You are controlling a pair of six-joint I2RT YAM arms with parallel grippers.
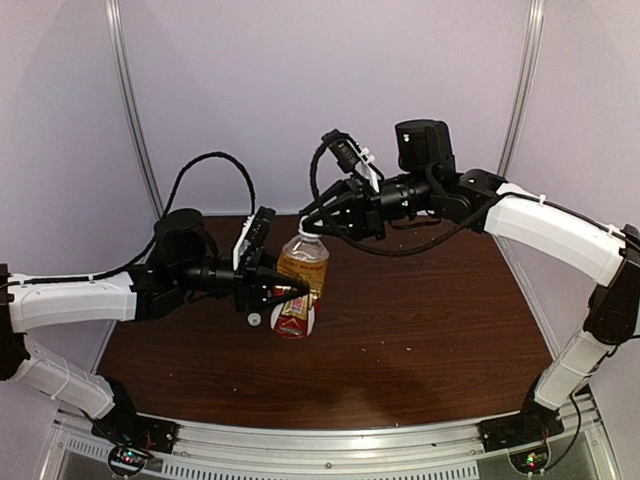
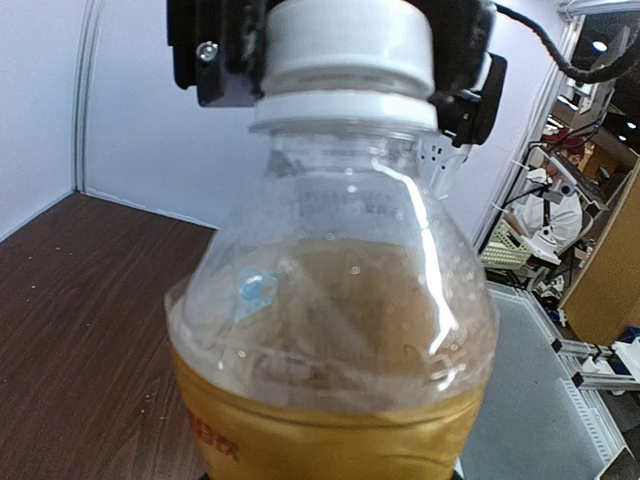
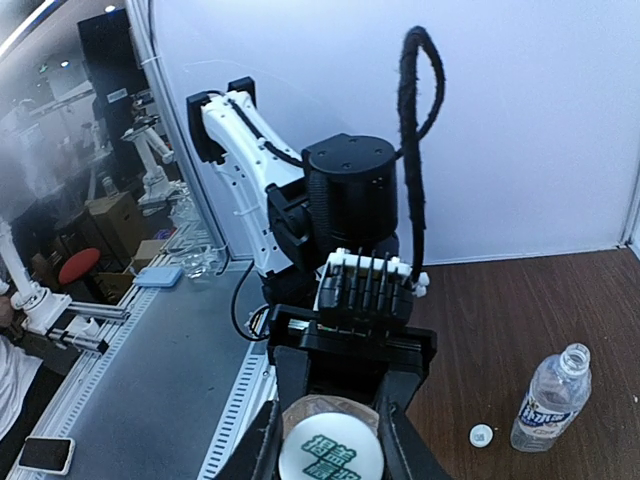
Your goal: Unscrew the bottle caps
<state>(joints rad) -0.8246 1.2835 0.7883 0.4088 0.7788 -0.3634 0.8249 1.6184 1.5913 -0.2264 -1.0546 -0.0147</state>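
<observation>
The amber bottle (image 1: 303, 268) with a red-yellow label is held up above the table, and its body fills the left wrist view (image 2: 330, 380). My left gripper (image 1: 290, 293) is shut on its body; its fingers are hidden in its own view. The bottle's white cap (image 3: 330, 462), printed with green characters, sits on the neck (image 2: 345, 50). My right gripper (image 3: 330, 458) is shut on this cap from the side. The clear bottle (image 3: 552, 400) with a white-blue label stands open, with its loose white cap (image 3: 481, 434) on the table beside it (image 1: 255, 320).
The brown table (image 1: 420, 330) is enclosed by white walls behind and at the sides. The left arm (image 1: 80, 300) reaches in from the left and the right arm (image 1: 550, 235) from the right. The clear bottle is hidden in the top view.
</observation>
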